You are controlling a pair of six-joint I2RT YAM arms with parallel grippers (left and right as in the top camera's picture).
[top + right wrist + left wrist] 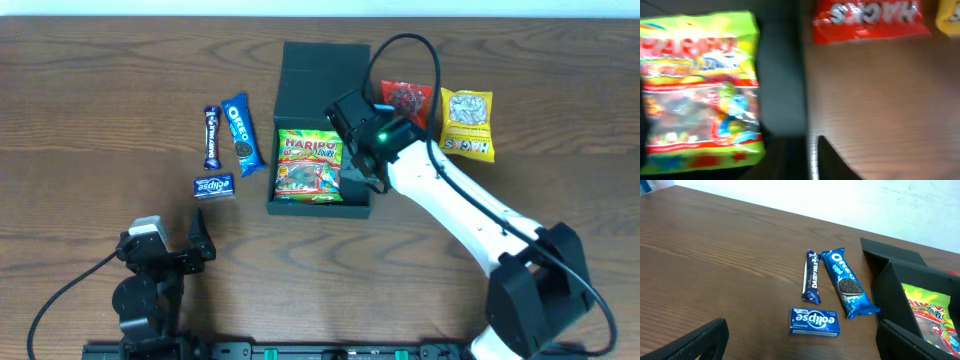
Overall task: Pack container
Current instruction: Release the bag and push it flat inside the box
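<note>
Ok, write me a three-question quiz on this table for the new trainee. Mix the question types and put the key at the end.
1. True or false: the gummy bag lies inside the open box.
2. How many snacks lie left of the box? A) two B) three C) four
3. Fill in: the left hand has its fingers ___ (open or shut).

Key
1. True.
2. B: the chocolate bar, the cookie pack and the mints box.
3. Open: the left wrist view shows the two fingers far apart with nothing between them.
</note>
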